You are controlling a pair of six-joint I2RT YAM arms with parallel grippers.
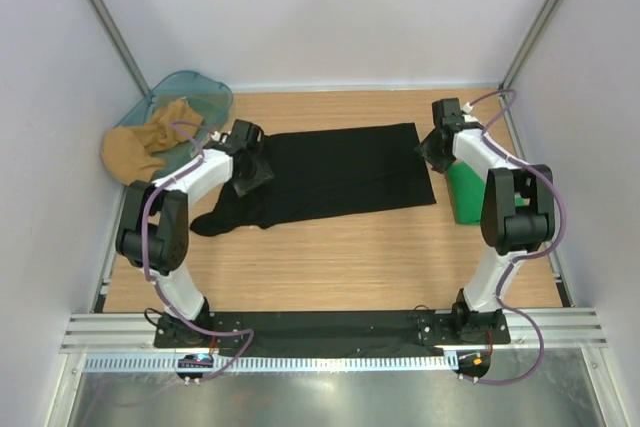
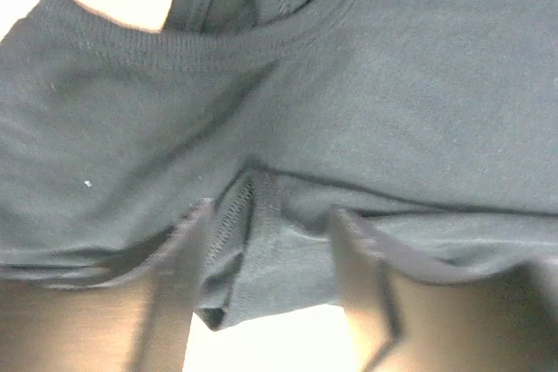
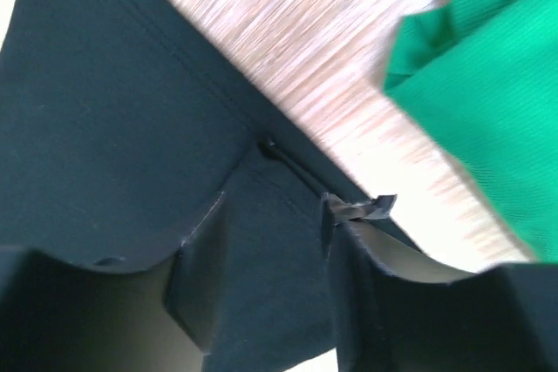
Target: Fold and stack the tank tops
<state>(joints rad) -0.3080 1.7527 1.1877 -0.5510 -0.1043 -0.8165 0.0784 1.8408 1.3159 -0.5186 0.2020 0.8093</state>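
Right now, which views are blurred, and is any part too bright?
Top external: sharp, evenly lit. Left wrist: the black tank top is soft, the fingers blurred, and the background at the top left is washed out to white. Right wrist: the table is streaked by motion blur, and the green tank top is smeared.

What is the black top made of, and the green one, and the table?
The black tank top looks like soft, matte knit cloth: fine ribbing and stitched hems show up close. The green tank top looks like matte woven or knit fabric too, though it is blurred. The table looks like pale wood or wood-look laminate, going by its straight grain lines.
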